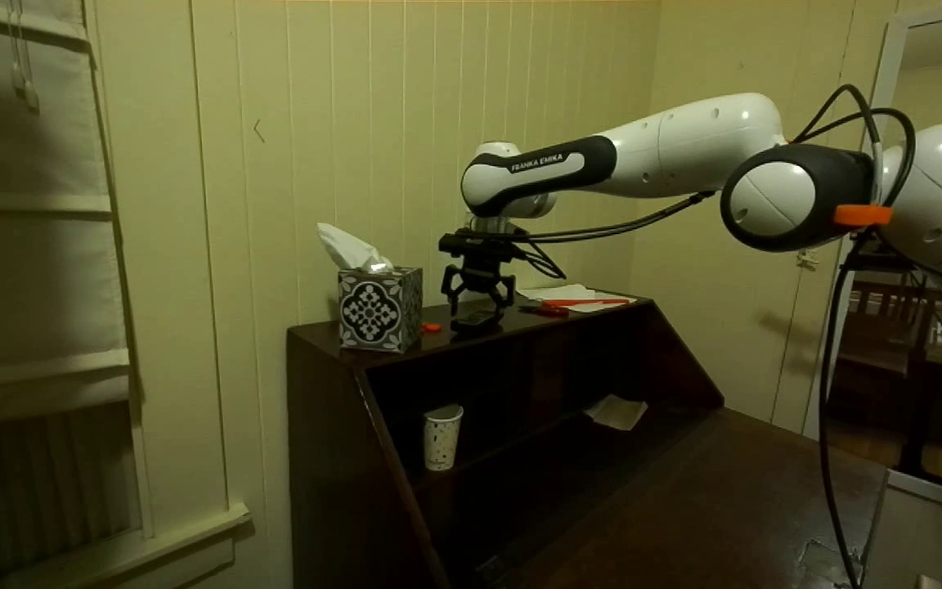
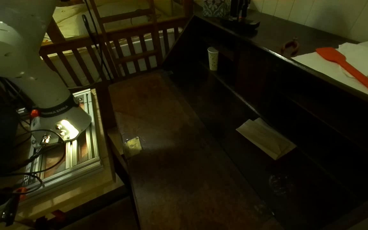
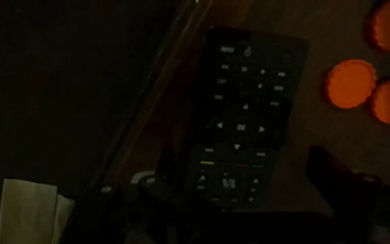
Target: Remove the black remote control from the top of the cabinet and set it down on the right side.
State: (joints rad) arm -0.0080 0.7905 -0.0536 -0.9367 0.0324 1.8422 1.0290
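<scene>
The black remote control [image 3: 240, 115] lies flat on top of the dark brown cabinet [image 1: 325, 442], close to its front edge. It also shows in both exterior views, small and dark [image 1: 477, 320] [image 2: 249, 25]. My gripper [image 1: 479, 311] points down over the remote and is open. In the wrist view the gripper [image 3: 242, 161] has one dark finger on each side of the remote's lower end. A gap shows between the right finger and the remote. The left finger is very dark, so I cannot tell whether it touches.
A patterned tissue box [image 1: 370, 311] stands beside the gripper. Orange caps [image 3: 350, 83] lie near the remote. Farther along the top are a dark red tool [image 2: 289, 48], a red spatula [image 2: 358, 73] and white paper [image 2: 366, 52]. A cup [image 1: 442, 438] and folded paper [image 2: 265, 139] are below.
</scene>
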